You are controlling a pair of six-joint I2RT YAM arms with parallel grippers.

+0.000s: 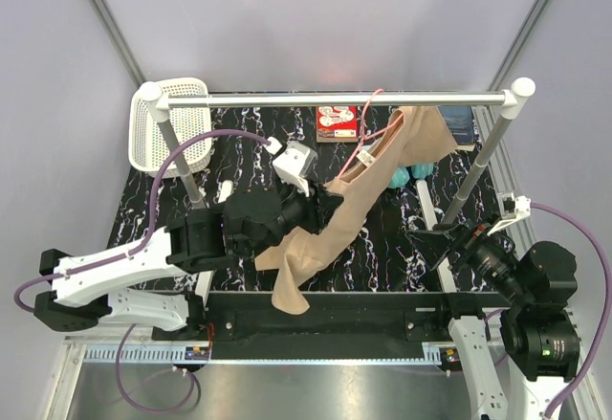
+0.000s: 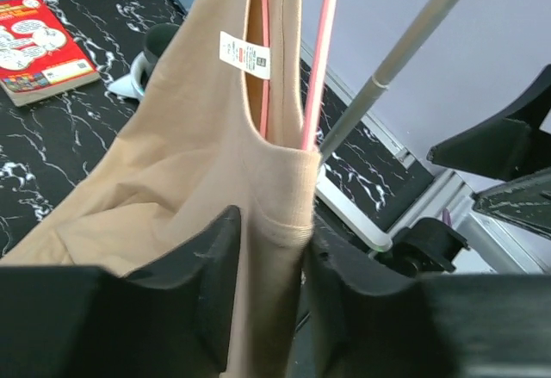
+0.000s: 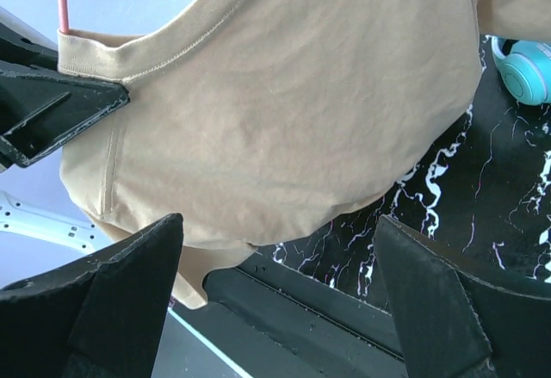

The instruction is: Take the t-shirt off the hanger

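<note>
Left pincer (image 2: 274,285) snug around t-shirt (image 2: 172,167)

Pale lavender-grey walls (image 1: 306,18) are closing in the space on three sides, with slanted aluminium struts (image 1: 103,13) running up the corners. Soft, even light is falling from above. A black table (image 1: 382,243) veined in white is filling the middle and carrying a white rail (image 1: 287,100) on two posts. A white mesh basket (image 1: 177,128), a red booklet (image 1: 338,121) and teal headphones (image 1: 398,179) are sitting toward the back.
</note>
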